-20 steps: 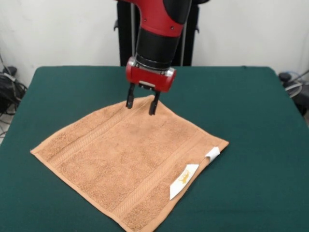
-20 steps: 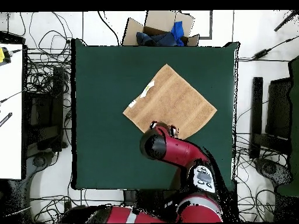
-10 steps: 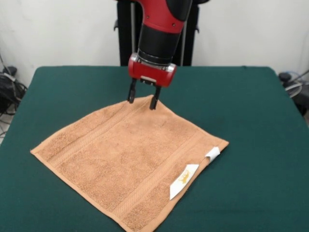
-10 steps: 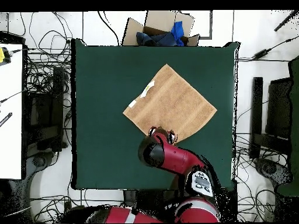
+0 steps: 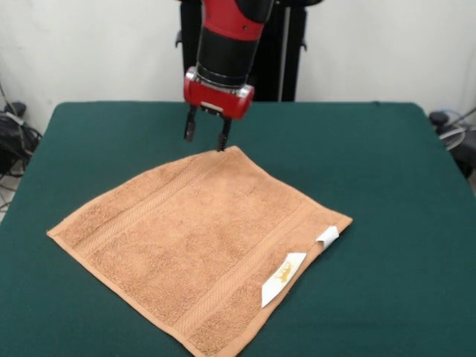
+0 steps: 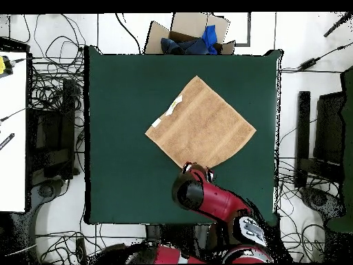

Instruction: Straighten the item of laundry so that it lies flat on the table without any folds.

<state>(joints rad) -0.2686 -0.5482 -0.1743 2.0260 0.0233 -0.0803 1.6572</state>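
No folds show on the towel (image 5: 199, 249), spread mid-frame on the bench (image 5: 387, 163). My gripper (image 5: 206, 137), fingers apart and empty, hangs above its top corner; I should lift straight, without snagging it.

Front view: camera across the table (image 5: 387, 149), facing the robot pedestal (image 5: 238, 52). Overhead view: camera high above the table (image 6: 124, 103), looking straight down. Both views share the table.
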